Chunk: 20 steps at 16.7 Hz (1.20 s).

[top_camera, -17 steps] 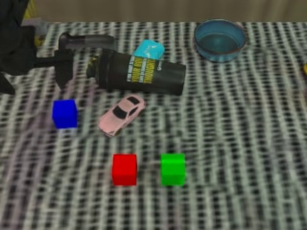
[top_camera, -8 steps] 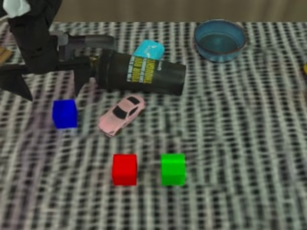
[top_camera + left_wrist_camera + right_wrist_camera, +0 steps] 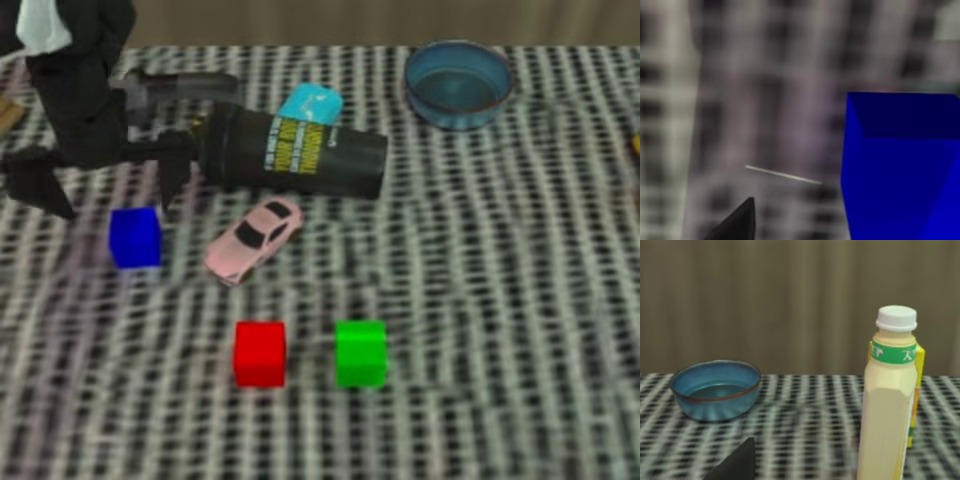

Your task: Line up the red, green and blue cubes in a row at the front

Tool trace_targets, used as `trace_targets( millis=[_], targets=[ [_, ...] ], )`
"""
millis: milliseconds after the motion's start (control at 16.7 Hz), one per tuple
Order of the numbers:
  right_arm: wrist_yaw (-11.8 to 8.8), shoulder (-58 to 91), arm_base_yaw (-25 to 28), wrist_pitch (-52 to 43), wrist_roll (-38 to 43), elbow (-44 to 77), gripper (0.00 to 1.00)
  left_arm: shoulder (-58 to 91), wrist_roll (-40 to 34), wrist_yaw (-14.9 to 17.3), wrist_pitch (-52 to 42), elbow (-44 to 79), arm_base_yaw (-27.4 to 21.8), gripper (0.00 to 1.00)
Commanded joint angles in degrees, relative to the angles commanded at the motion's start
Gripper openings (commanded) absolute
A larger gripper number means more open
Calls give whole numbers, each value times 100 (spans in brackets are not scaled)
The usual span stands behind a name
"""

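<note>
Now my left pincer [image 3: 100, 185] hangs spread wide above the desk [image 3: 480, 300] at the top view's left, just behind the blue cube [image 3: 135, 237], one finger [image 3: 172, 170] toward the black canister [image 3: 295, 152] and the other out toward the desk's left edge; nothing is between them. To take the cube well, I judge I must bring the pincer forward until the gap sits squarely over it, then go straight down so both fingers pass its side faces without nudging it, and pinch at mid-height; the canister lies close to the inner finger, and the pink car [image 3: 253, 238] is near the cube on its right, so I would keep the descent vertical and the lift clean. In my left wrist view the blue cube [image 3: 900, 165] fills one side and only one dark fingertip [image 3: 737, 222] shows, which tells me the cube is off-centre to my grip; a sideways correction looks needed first. The red cube [image 3: 260, 352] and green cube [image 3: 360, 352] sit side by side at the front, a small gap between them; the blue one, I reckon, belongs at one end of that pair, on the same line. My right arm is parked off the top view; its wrist view faces a blue bowl [image 3: 715, 389] and a bottle [image 3: 890, 400], and I cannot tell how its pincer stands.
</note>
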Motion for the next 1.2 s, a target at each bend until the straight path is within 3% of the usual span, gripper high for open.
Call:
trace_targets(
  millis=[300,600,1200],
  targets=[
    [0,0,0,0,0,0,100,358,-4,4,1026,-638,-5,100],
    [0,0,0,0,0,0,100,398,-5,4,1101,-695,-7,100],
    [0,0,0,0,0,0,100,398,-5,4,1101,-695,-7,25]
  ],
)
